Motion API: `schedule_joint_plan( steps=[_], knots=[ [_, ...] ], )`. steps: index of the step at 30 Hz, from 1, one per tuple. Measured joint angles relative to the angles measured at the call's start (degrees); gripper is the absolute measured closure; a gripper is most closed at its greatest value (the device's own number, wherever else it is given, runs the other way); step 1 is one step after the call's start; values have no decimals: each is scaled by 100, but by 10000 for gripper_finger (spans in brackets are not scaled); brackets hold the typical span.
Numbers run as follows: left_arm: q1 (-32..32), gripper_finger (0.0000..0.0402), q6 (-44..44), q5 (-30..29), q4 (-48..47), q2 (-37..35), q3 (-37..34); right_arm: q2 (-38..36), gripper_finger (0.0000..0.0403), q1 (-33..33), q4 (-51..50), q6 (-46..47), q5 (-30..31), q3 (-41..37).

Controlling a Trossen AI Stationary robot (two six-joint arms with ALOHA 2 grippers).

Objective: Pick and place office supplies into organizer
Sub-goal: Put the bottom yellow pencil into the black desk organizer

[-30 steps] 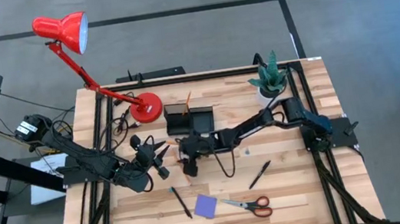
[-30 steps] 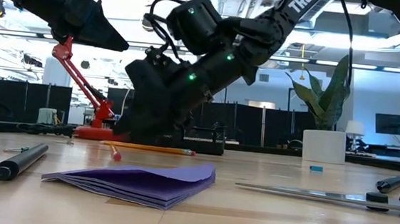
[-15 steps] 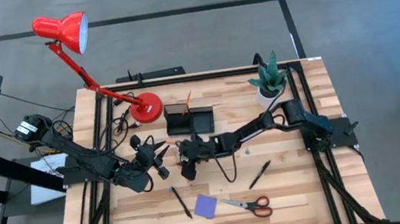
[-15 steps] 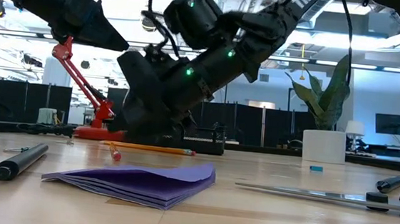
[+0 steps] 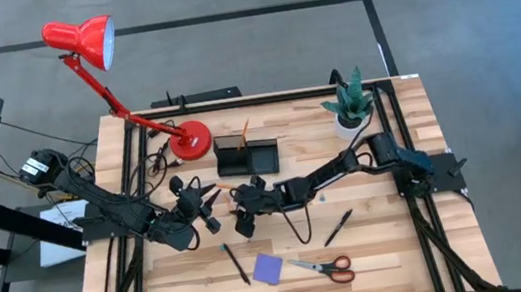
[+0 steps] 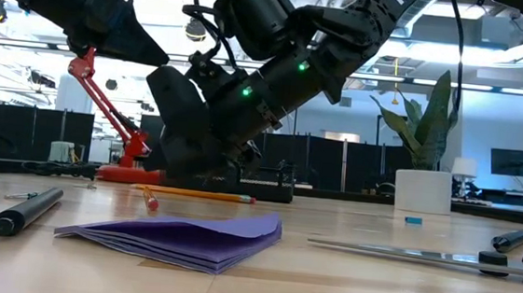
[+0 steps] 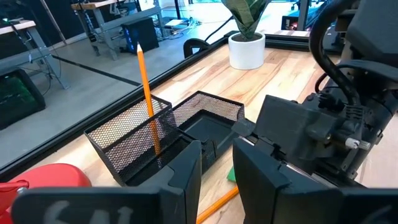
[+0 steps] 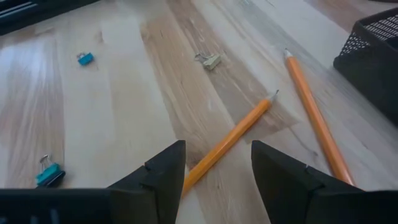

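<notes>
Two orange pencils lie flat on the table beside the black mesh organizer (image 5: 247, 156), which has one pencil (image 7: 146, 93) standing in its tall section. My right gripper (image 8: 214, 177) is open and slants down over the nearer pencil (image 8: 233, 140), with one finger on either side of its blunt end and not touching it. The second pencil (image 8: 314, 115) lies closer to the organizer. My left gripper (image 7: 217, 180) hovers to the left of the right one (image 5: 243, 225), its fingers a little apart with nothing between them. A green eraser (image 7: 231, 173) lies by the organizer.
Toward the near edge lie a black pen (image 5: 235, 263), a purple notepad (image 5: 268, 268), red-handled scissors (image 5: 325, 268) and a second pen (image 5: 338, 227). Small binder clips (image 8: 48, 173) are scattered on the wood. A red lamp base (image 5: 189, 139) and a potted plant (image 5: 349, 104) stand at the back.
My right gripper has shifted a little toward the table's left edge, low over the pencils, and has rolled somewhat about its own axis. The pencils have not moved.
</notes>
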Motion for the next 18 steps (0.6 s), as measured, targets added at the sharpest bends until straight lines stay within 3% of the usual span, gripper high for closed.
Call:
schedule_joint_plan(
  steps=[10,18],
  knots=[
    [-2,317,0,0,0,0,0,22,227,77,183,-2,-4,0],
    [0,317,0,2,41,2,2,536,227,83,366,-19,-24,235]
  ],
)
